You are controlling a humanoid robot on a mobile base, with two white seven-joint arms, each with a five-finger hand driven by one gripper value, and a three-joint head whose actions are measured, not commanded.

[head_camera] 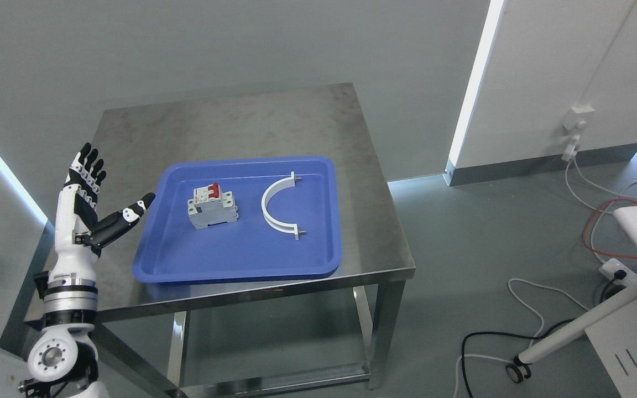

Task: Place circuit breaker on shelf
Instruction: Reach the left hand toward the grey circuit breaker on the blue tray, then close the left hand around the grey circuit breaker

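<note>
A grey circuit breaker (pixel 212 207) with a red switch stands in a blue tray (pixel 186 265) on a steel table (pixel 274 121). My left hand (pixel 97 199) is raised at the table's left edge, left of the tray, with fingers spread and thumb pointing toward the tray, holding nothing. It is about a hand's width from the breaker. The right arm does not show.
A white curved bracket (pixel 277 205) lies in the tray to the right of the breaker. A white wheeled stand (pixel 584 326) and loose cables (pixel 523 287) lie on the floor at right. A white wall panel (pixel 562 83) stands behind right.
</note>
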